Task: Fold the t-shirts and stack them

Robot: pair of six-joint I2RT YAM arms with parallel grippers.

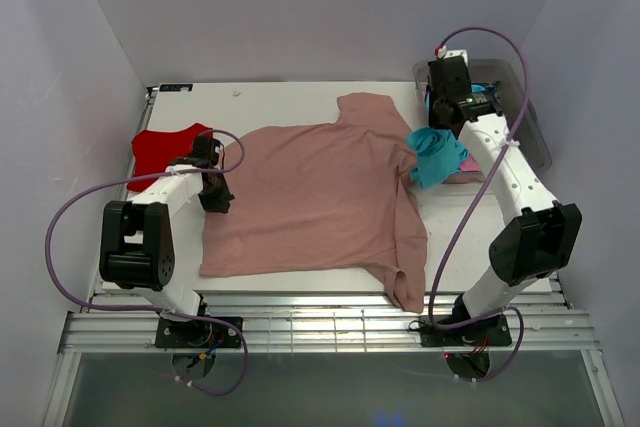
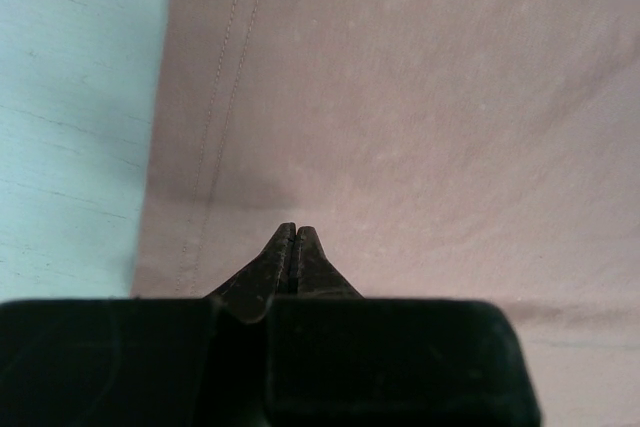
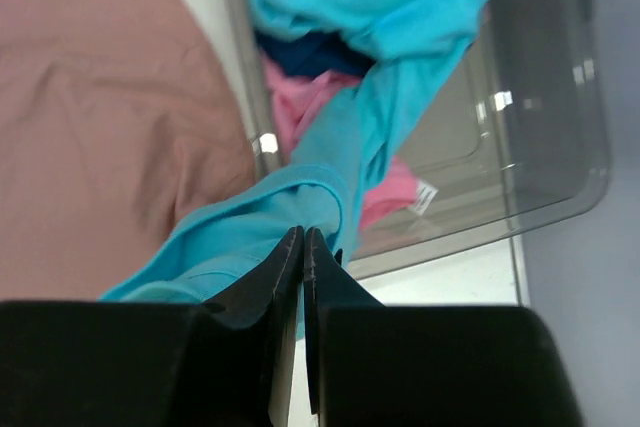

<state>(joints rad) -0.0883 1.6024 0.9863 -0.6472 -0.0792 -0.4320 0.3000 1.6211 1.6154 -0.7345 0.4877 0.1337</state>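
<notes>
Soft, wrinkled pink tee (image 1: 320,197) flat on table (image 1: 290,97); left claw (image 2: 296,237) shut over stitched hem; right claw (image 3: 303,239) pinching bunched turquoise tee (image 3: 400,7), upper right.

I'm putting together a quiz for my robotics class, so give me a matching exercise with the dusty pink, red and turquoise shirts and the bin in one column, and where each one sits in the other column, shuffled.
Things:
1. dusty pink shirt
2. red shirt
3. turquoise shirt
4. plastic bin

Places:
A. at the table's far right corner
B. spread out across the middle of the table
C. at the table's left edge
D. spilling out over the bin's rim

Pairs: 1-B, 2-C, 3-D, 4-A
</notes>
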